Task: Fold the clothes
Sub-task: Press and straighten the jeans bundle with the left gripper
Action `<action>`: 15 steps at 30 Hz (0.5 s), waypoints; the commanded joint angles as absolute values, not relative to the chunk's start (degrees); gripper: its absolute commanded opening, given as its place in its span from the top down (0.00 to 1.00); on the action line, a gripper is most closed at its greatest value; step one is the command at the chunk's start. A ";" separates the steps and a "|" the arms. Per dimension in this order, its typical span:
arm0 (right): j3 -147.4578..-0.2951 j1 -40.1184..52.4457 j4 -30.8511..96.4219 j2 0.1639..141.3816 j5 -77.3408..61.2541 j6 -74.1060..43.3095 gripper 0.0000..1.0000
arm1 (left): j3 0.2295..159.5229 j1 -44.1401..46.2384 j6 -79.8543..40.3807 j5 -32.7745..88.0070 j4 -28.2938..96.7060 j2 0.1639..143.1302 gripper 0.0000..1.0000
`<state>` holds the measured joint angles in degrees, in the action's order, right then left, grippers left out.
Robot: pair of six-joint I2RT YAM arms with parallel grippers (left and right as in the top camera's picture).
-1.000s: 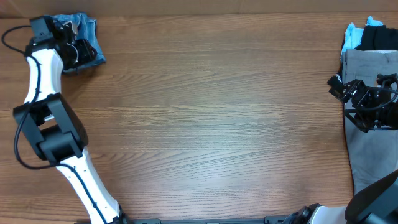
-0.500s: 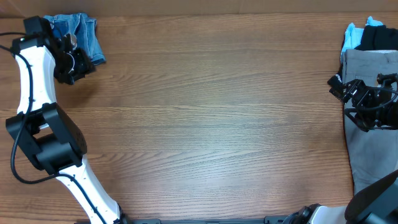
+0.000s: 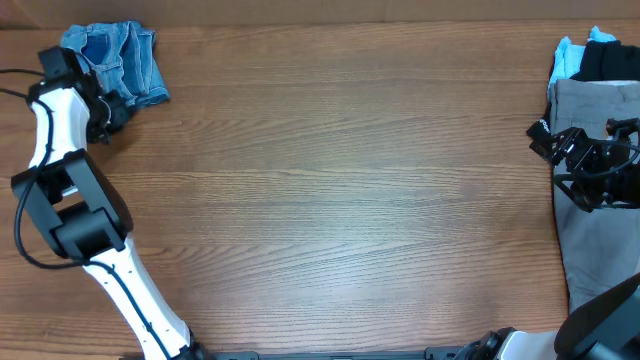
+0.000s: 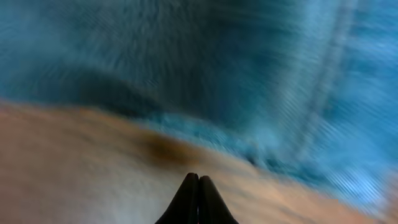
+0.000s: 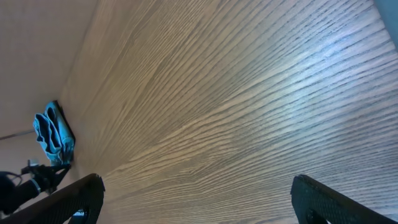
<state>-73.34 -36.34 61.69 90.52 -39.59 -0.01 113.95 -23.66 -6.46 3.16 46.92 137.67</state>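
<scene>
The folded light-blue denim jeans (image 3: 118, 62) lie at the table's far left corner; they fill the blurred left wrist view (image 4: 249, 68) and show small in the right wrist view (image 5: 55, 134). My left gripper (image 3: 103, 118) is shut and empty, just beside the jeans' near edge (image 4: 198, 179). Grey trousers (image 3: 598, 190) lie at the right edge, with a black garment (image 3: 610, 58) and a sky-blue garment (image 3: 567, 58) behind them. My right gripper (image 3: 548, 140) is open and empty over the trousers' left edge, its fingers wide apart (image 5: 196, 190).
The wooden table (image 3: 340, 190) spreads between the two arms. The left arm's white links (image 3: 60, 150) run along the left edge. A wall borders the table's far side.
My left gripper has drawn back off the jeans toward the left front, leaving them folded in the corner. The right arm has not moved.
</scene>
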 commanded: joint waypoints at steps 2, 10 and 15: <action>-73.89 -36.34 61.82 90.13 -39.44 0.49 0.00 | 113.47 -23.77 -6.81 -0.64 44.45 139.87 0.96; -73.89 -36.34 61.89 90.13 -39.44 0.47 0.00 | 113.47 -25.63 -6.85 -3.60 38.87 140.97 0.96; -73.89 -36.34 62.24 90.13 -39.46 0.47 0.00 | 113.45 -26.63 -6.83 -4.49 35.62 141.78 0.96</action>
<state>-73.34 -36.34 62.26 90.52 -39.59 0.01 113.91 -25.63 -6.44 -2.37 36.93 140.00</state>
